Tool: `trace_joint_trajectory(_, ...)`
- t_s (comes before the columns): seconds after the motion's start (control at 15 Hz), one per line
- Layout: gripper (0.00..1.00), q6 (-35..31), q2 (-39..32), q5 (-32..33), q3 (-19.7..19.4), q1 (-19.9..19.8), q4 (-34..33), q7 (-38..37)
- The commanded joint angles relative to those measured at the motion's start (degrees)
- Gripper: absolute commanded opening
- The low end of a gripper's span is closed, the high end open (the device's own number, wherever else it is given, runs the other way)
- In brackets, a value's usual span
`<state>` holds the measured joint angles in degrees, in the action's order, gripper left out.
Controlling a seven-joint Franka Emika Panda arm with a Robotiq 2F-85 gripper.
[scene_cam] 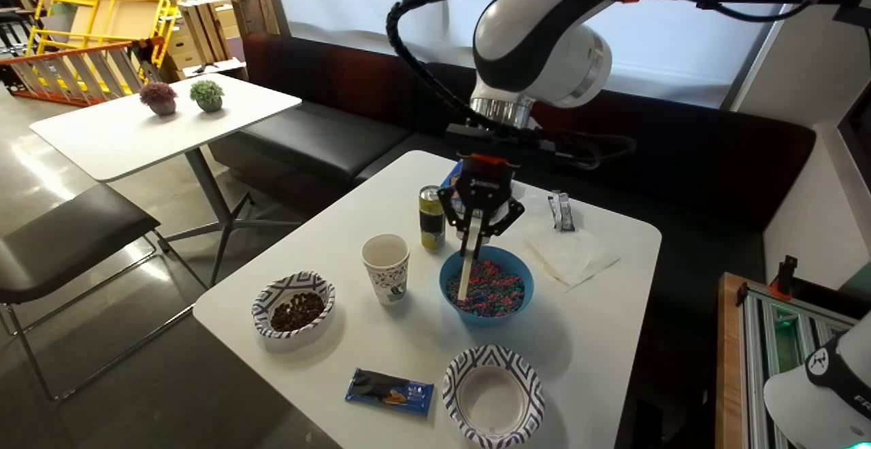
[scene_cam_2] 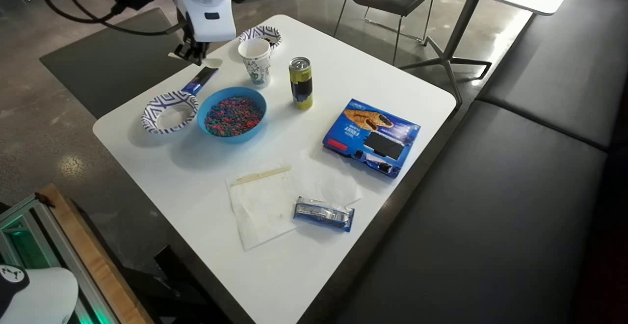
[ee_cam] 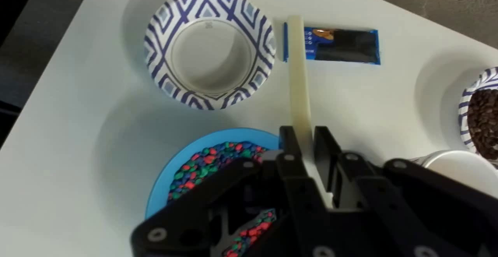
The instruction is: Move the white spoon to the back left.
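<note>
Over the table (ee_cam: pixel 74 187), with the blue bowl (ee_cam: pixel 163 181) to the left and the paper cup (ee_cam: pixel 461 171) to the right in the wrist view, I have the white spoon (ee_cam: pixel 300 101) pinched in the fingers of my gripper (ee_cam: pixel 304 132), apparently aloft. I judge this the carry step; next I should travel to the far left, then lower and let go.

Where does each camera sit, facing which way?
An exterior view, raised near the blue packet, looks down toward the bench; arm and jaws show.
An exterior view, raised near the napkin, looks down toward the cup; arm and jaws show.
The wrist-mounted camera looks down past the jaws, along the white spoon.
Both exterior views share the can.
</note>
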<state>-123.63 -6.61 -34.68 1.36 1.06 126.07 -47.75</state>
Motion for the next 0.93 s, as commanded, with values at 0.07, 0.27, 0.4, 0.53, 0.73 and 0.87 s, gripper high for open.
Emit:
trace_joint_trajectory(0.07,0.04,-3.9,-8.2,-4.5,1.1,1.9,-7.6,-6.6)
trace_joint_trajectory(0.27,0.04,-5.5,-11.0,-7.5,1.5,2.2,-9.5,-8.3)
trace_joint_trajectory(0.4,0.04,-6.7,-12.9,-9.0,1.8,2.7,-10.1,-9.0)
trace_joint_trajectory(0.53,0.04,-8.4,-14.6,-9.8,2.2,3.6,-10.5,-9.3)
trace_joint_trajectory(0.73,0.04,-11.7,-16.9,-10.5,3.2,5.4,-10.6,-8.6)
trace_joint_trajectory(0.87,0.17,-9.6,-15.3,-9.2,2.5,4.7,-9.4,-8.0)
